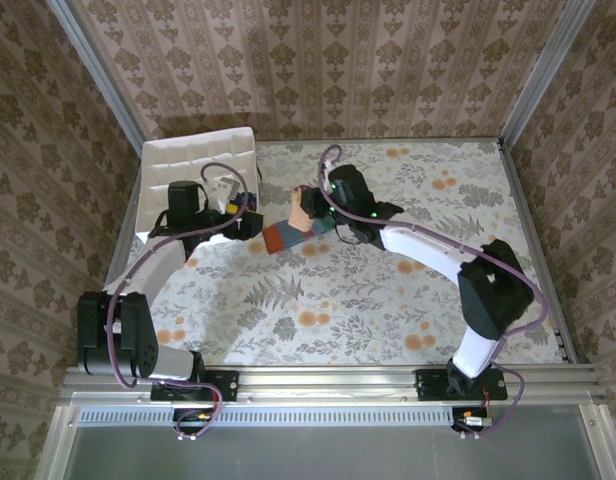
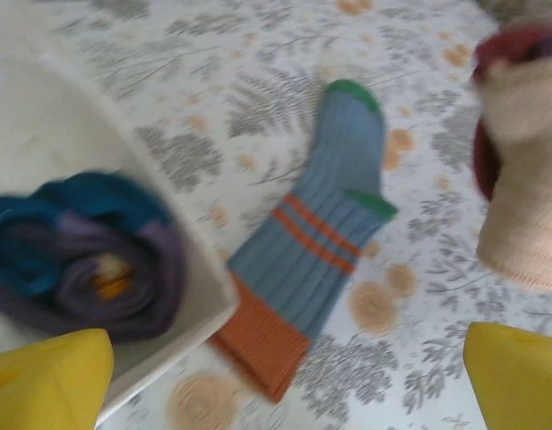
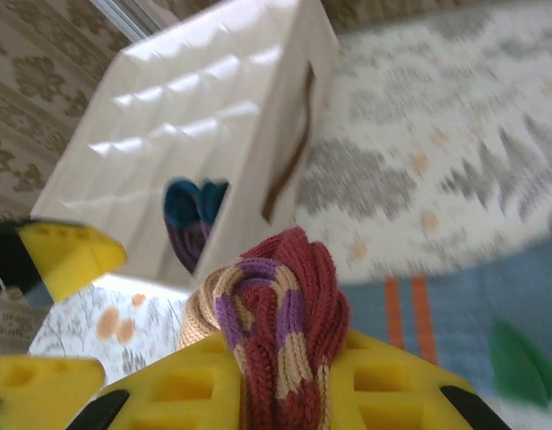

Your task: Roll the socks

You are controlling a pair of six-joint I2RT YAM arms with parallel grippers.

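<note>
While left gripper (image 2: 278,383) gapes wide over white box (image 2: 52,143), purple sock (image 2: 83,269) sits rolled inside; grey-blue sock (image 2: 325,224) flat on table (image 2: 258,63), cuff against box wall; right gripper (image 3: 285,385) clamps bunched peach sock (image 3: 276,305) nearby.

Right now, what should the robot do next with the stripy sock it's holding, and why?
Probably carry it to the white box and drop it in. The right gripper is shut on the peach and maroon sock, which looks bunched into a roll, and a rolled purple sock already sits in the box. The grey-blue sock lies flat, unrolled.
</note>
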